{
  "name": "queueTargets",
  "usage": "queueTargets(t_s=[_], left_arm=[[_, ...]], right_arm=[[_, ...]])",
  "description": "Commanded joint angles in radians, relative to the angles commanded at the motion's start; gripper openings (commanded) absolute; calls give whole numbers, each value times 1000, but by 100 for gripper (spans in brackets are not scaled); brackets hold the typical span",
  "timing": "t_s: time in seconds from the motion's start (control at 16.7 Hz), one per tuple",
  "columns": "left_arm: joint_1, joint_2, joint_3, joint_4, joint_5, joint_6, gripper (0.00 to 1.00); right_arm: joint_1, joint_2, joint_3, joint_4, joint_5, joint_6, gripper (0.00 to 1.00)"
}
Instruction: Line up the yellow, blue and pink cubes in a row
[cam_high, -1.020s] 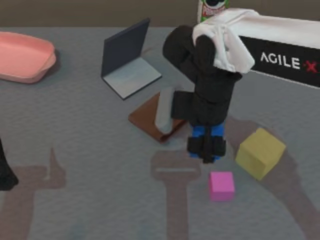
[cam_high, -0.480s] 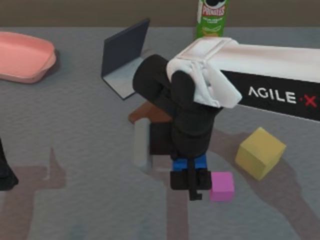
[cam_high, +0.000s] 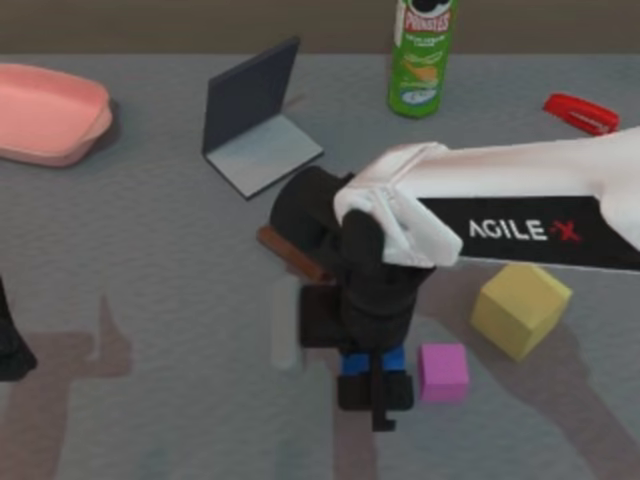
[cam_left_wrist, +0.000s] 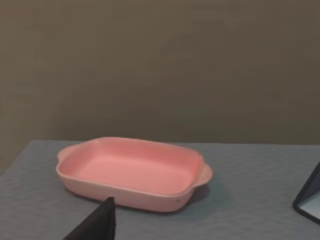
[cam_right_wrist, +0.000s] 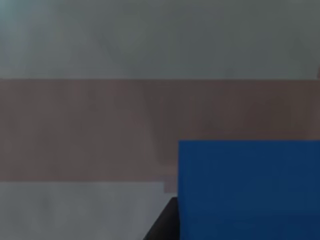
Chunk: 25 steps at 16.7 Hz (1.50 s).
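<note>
Matte plain cubes: blue (cam_high: 374, 360), pink (cam_high: 443, 371), yellow (cam_high: 520, 309); glossy salmon tray (cam_left_wrist: 131, 172).

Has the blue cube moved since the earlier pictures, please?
Yes. Held in the right tool, the blue cube has travelled toward the table's near edge and now sits just left of the unmoved pink cube.

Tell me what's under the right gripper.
The blue cube sits between the right gripper's fingers, left of the pink cube. Whether it touches the table is hidden.
</note>
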Motion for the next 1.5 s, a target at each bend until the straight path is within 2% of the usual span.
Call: queueTargets(t_s=[0.3,1.08,1.5], left_arm=[[0,0,0,0,0,0,100],[0,0,0,0,0,0,100],[0,0,0,0,0,0,100]], right_arm=[[1,11,-18,22,0,-1,0],[1,11,-18,22,0,-1,98],[1,11,-18,22,0,-1,100]])
